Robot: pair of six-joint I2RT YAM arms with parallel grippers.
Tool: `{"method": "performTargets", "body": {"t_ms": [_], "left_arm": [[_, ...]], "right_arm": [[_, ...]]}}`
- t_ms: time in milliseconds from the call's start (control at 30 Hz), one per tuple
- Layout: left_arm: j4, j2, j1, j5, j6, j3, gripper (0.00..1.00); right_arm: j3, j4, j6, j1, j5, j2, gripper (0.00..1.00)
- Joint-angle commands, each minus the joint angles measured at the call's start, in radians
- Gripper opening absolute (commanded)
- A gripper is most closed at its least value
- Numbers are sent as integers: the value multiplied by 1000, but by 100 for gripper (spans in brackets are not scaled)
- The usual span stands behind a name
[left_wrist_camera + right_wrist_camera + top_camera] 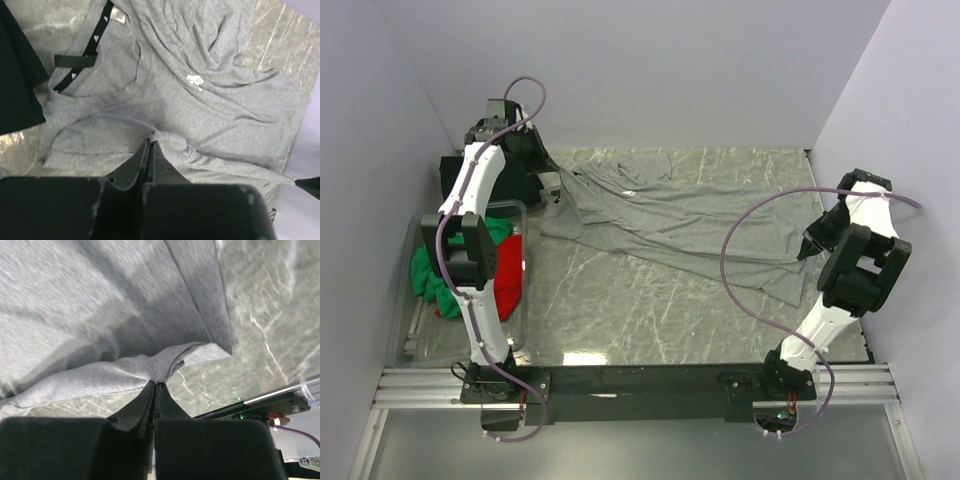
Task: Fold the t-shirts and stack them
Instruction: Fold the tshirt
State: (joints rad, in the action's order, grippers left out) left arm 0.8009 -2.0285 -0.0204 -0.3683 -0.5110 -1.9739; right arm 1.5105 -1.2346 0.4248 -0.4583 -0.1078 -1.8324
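The left tool (149,150) is clamping a bunched fold of the grey t-shirt (670,215) on its collar side. The right tool (154,385) is pinching a gathered corner at the opposite end. Between them the shirt is lying stretched across the bench (650,320), probably so it flattens for folding.

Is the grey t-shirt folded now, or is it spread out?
Spread out, not folded. The grey t-shirt lies wrinkled across the table, its fabric pinched by the left gripper and the right gripper.
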Motion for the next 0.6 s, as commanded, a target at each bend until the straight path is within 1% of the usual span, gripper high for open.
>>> {"method": "performTargets", "body": {"t_ms": [0, 300, 567], "left_arm": [[-52, -19, 2, 15, -27, -57, 0], [-63, -90, 2, 38, -66, -143, 0], [-91, -131, 2, 39, -95, -175, 0]], "right_arm": [[72, 14, -8, -6, -10, -37, 0], [163, 21, -11, -6, -27, -140, 0], [269, 12, -11, -3, -44, -212, 0]]}}
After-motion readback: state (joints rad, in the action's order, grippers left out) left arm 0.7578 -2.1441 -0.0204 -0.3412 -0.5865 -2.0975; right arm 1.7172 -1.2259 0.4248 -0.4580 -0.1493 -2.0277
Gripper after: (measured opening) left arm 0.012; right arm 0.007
